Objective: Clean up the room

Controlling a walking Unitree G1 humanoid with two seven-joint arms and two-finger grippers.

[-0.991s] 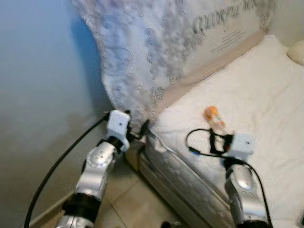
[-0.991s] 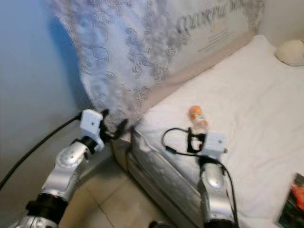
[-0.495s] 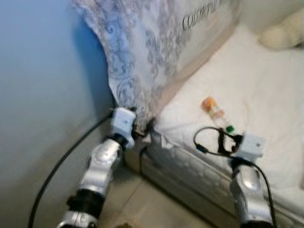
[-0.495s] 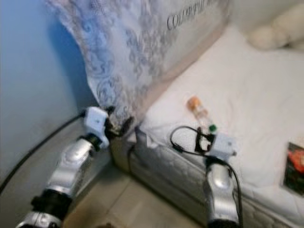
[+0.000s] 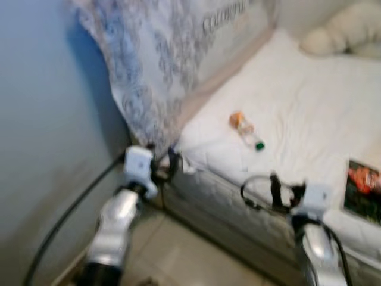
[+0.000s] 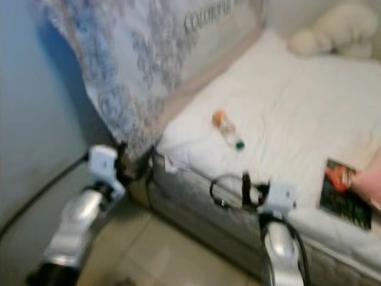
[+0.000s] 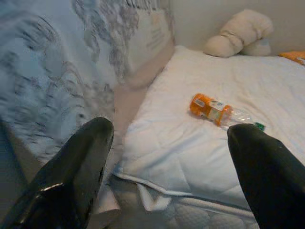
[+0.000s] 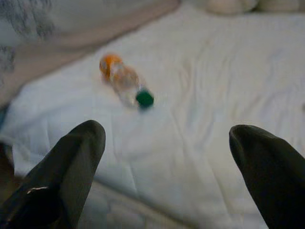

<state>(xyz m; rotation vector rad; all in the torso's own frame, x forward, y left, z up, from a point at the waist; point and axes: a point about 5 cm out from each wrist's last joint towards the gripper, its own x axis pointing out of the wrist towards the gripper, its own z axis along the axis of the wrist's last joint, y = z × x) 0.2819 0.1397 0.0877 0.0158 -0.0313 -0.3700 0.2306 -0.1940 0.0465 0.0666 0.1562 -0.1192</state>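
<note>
White bed [image 5: 309, 113], clear orange-labelled green-capped bottle [image 5: 245, 130]

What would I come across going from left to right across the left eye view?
Blue wall → left gripper beside the patterned cloth → plastic bottle lying on the white bed → right gripper at the mattress edge → magazine at the bed's right.
</note>
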